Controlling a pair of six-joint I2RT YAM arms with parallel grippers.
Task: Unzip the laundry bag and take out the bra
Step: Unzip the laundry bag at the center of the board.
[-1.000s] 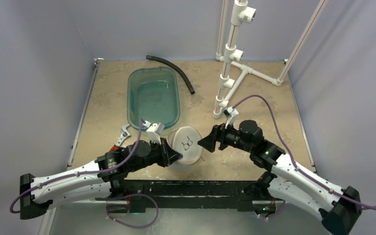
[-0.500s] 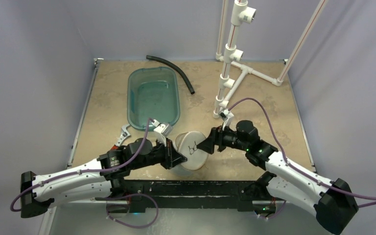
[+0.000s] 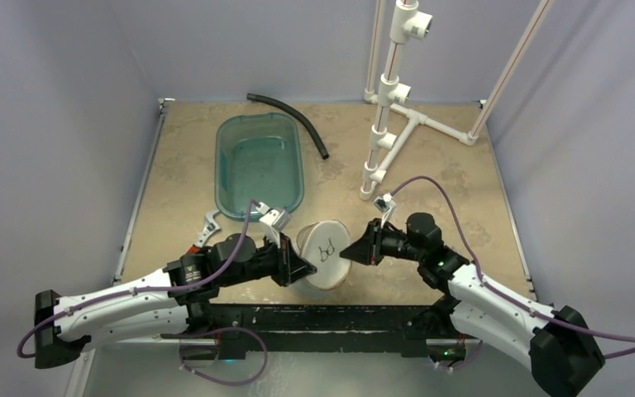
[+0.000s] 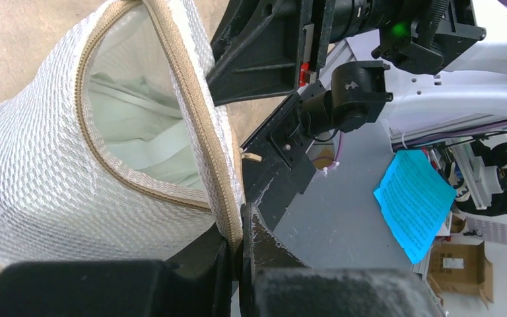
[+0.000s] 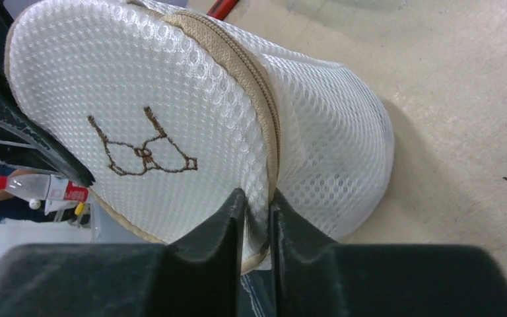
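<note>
laundry bag [image 4: 39, 185] contents indistinct.

One laundry bag [image 3: 324, 252], one teal tub [image 3: 259, 169], one black hose [image 3: 296, 114], two hands [image 3: 303, 268] [image 3: 346, 251]

**A:** Left side?
**B:** Left arm [image 3: 124, 298] lies low, stretched from the table's [image 3: 430, 149] near edge toward the middle. Left gripper [image 3: 302, 266] points right, jaws pinched tight on the laundry bag [image 3: 324, 252] rim.
**A:** Right side?
**B:** Right arm [image 3: 496, 302] has its elbow bent and forearm angled in leftward. Right gripper [image 3: 347, 251] faces the left one, jaws nipped on the bag's zip seam, fingertips nearly meeting.
</note>
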